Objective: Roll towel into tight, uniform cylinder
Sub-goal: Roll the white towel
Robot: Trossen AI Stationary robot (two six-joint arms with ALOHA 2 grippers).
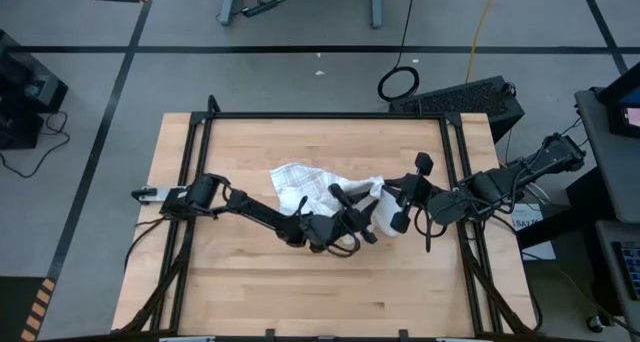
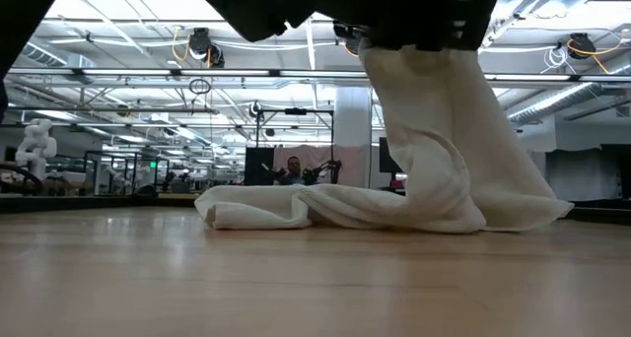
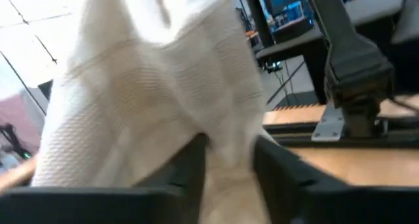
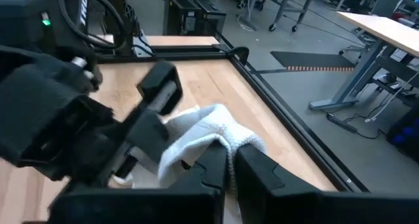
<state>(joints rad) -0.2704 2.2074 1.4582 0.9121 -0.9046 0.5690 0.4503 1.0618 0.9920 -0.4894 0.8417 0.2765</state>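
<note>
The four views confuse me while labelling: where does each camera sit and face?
High: overhead, looking down on table, both arms, towel.
Low: table height, level across; towel hangs from arms above.
Left wrist: behind left hand, towel between its fingers.
Right wrist: behind right hand, shut on towel.
Shared: all four show the towel.

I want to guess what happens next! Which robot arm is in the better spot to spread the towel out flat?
Probably the left. Its pincer has the towel between its fingers and is well above the crumpled part on the table. The right pincer is shut on the lifted end, holding it up.
</note>
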